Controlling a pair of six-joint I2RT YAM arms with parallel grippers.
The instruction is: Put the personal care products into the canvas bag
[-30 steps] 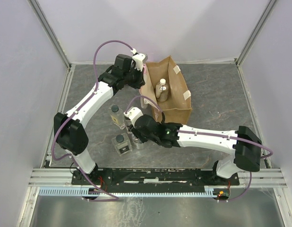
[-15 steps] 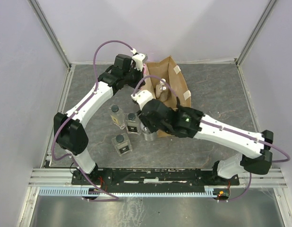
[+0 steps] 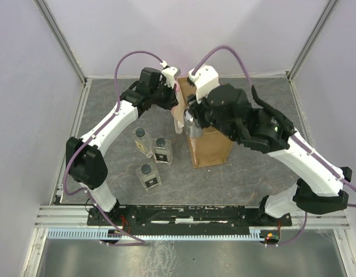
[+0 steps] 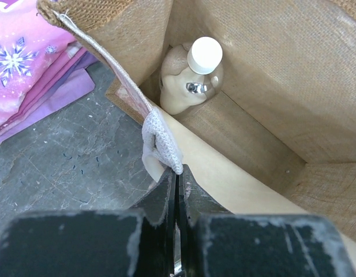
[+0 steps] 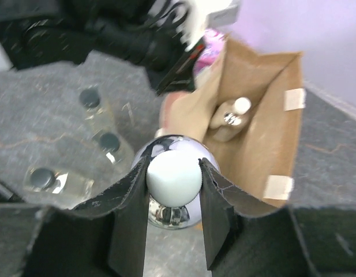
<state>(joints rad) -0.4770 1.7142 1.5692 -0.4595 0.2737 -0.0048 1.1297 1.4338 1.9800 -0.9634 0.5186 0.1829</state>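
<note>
The tan canvas bag (image 3: 211, 149) stands open at the back of the table. My left gripper (image 3: 176, 109) is shut on its pale handle (image 4: 161, 138) at the left rim, holding that side out. One round white-capped bottle (image 4: 193, 76) lies inside the bag. My right gripper (image 5: 173, 167) is shut on the white cap of a round silver-shouldered bottle (image 5: 173, 180), held in the air over the bag's left rim (image 3: 193, 128). Three squarish dark-capped bottles stand on the table to the left: (image 3: 143, 141), (image 3: 162, 151), (image 3: 149, 176).
A flat pink packet (image 4: 25, 63) lies on the table behind the bag's left side. The right arm (image 3: 264, 133) spans over the bag and hides most of its opening. Metal rails (image 3: 79, 115) edge the grey table.
My right arm has lifted the round bottle from the table beside the squarish bottles and swung it up and back over the bag's left rim. The left arm has stayed put.
</note>
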